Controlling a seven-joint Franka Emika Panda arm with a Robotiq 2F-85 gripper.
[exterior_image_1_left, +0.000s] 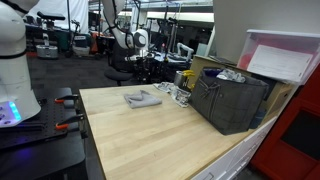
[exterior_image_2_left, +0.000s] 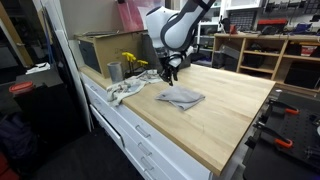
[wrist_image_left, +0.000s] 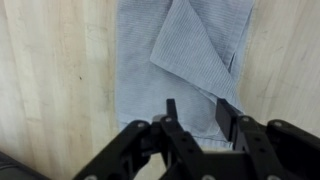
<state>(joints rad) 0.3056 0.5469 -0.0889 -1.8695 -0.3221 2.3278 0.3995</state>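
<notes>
Fingers (wrist_image_left: 171, 116) of my gripper (wrist_image_left: 197, 112) stand spread in the wrist view, with nothing between them but a strip of grey cloth (wrist_image_left: 170, 50) showing through the gap. The cloth lies flat on the pale wooden tabletop (wrist_image_left: 50, 70), one corner folded back over its middle. My fingertips do not touch the fabric. In an exterior view my gripper (exterior_image_2_left: 171, 72) hangs pointing down over one edge of the cloth (exterior_image_2_left: 181, 97), which sits well in from the table's front edge; it shows again as a small grey patch (exterior_image_1_left: 142, 98). Just beyond it, near the table's end, lies a crumpled white rag (exterior_image_2_left: 124, 89). Behind the rag stands a metal cup (exterior_image_2_left: 114, 71) with something yellow (exterior_image_2_left: 132, 61) beside it, and farthest back an open box (exterior_image_2_left: 98, 48).
</notes>
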